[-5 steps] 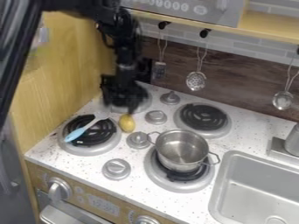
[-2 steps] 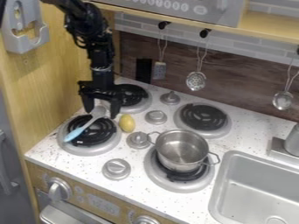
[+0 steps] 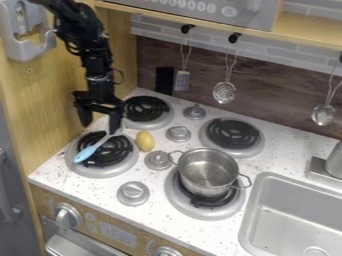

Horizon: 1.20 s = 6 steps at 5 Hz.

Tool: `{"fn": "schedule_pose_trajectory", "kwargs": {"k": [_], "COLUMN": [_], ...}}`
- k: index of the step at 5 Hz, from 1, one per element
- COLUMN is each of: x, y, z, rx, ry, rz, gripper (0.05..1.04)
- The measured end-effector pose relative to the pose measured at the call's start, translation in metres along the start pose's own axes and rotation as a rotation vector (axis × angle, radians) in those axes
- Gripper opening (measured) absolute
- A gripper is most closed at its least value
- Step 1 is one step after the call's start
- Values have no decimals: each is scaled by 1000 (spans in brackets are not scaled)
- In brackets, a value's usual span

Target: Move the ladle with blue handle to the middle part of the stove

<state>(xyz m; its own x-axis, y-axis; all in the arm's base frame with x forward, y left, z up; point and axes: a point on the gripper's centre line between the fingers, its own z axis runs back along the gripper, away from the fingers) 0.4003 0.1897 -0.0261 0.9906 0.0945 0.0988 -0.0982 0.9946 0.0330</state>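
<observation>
A black robot arm is coming down from the upper left, its gripper [image 3: 100, 121] hanging over the back edge of the front left burner [image 3: 101, 171]. The claw is gaping, its two fingers spreading well apart and gripping nothing. The ladle [image 3: 92, 149] is lying slantwise across that burner, its blue handle pointing to the front left, its head sitting just below one finger. A yellow toy [image 3: 145, 141] is resting beside the burner. A pot [image 3: 203, 175] is standing on the front right burner [image 3: 182, 206].
</observation>
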Motion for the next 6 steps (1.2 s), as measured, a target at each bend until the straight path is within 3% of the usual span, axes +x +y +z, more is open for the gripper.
{"fn": "schedule_pose_trajectory", "kwargs": {"k": [1, 3, 4, 6], "x": [-20, -39, -51, -59], "y": [8, 2, 3, 13], "z": [-12, -7, -7, -13], "rx": [-22, -50, -41, 65], "ry": [5, -26, -31, -60], "rz": [-49, -111, -116, -85], "gripper": [999, 999, 999, 999]}}
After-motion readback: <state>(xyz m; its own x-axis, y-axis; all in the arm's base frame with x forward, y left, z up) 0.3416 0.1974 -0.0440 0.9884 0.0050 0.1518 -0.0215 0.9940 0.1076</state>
